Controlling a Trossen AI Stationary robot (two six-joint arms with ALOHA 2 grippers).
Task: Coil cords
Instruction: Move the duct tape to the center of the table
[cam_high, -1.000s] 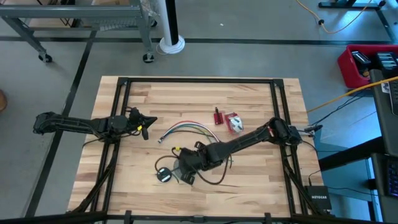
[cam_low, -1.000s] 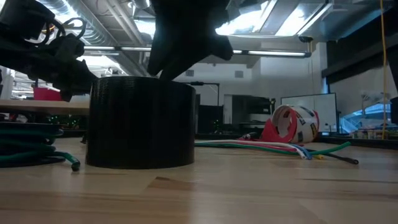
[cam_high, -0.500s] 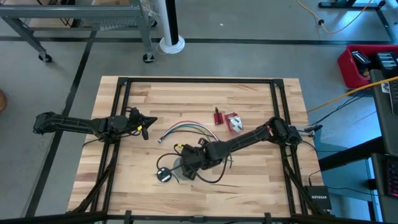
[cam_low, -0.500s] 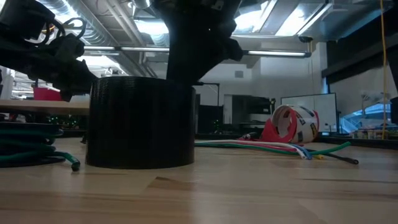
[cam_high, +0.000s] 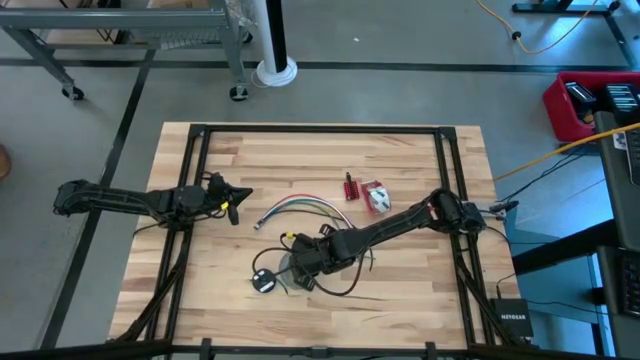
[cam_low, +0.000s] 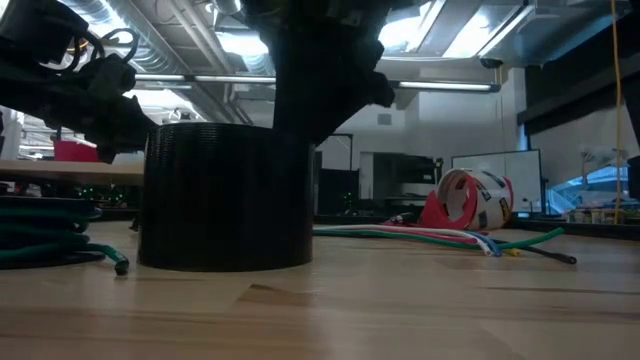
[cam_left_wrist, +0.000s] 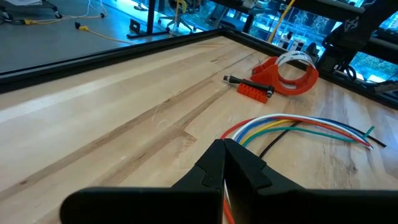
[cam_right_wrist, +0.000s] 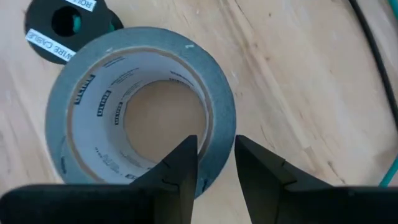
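Note:
The cord bundle (cam_high: 263, 282) is a small dark round coil with green cord in it, lying flat on the table just left of the grey tape roll (cam_high: 288, 270). It also shows in the right wrist view (cam_right_wrist: 67, 23) and at the low view's left (cam_low: 40, 245), its tail end on the wood. My right gripper (cam_right_wrist: 215, 152) is open, pointing down over the tape roll (cam_right_wrist: 143, 106), one finger over its hole and one outside its near wall. I cannot tell whether they touch it. My left gripper (cam_left_wrist: 222, 158) is shut and empty above the table's left side (cam_high: 236, 206).
A fan of coloured wires (cam_high: 300, 207) lies mid-table and shows in the left wrist view (cam_left_wrist: 298, 127). A red tape dispenser (cam_high: 377, 196) and a red clip (cam_high: 350, 187) lie beyond it. A loose dark cable (cam_high: 345, 287) loops under my right arm. Black frame rails run along the table's edges.
My right gripper has moved a little toward the table's right edge and down over the tape roll. The roll and the cord bundle have stayed where they were.

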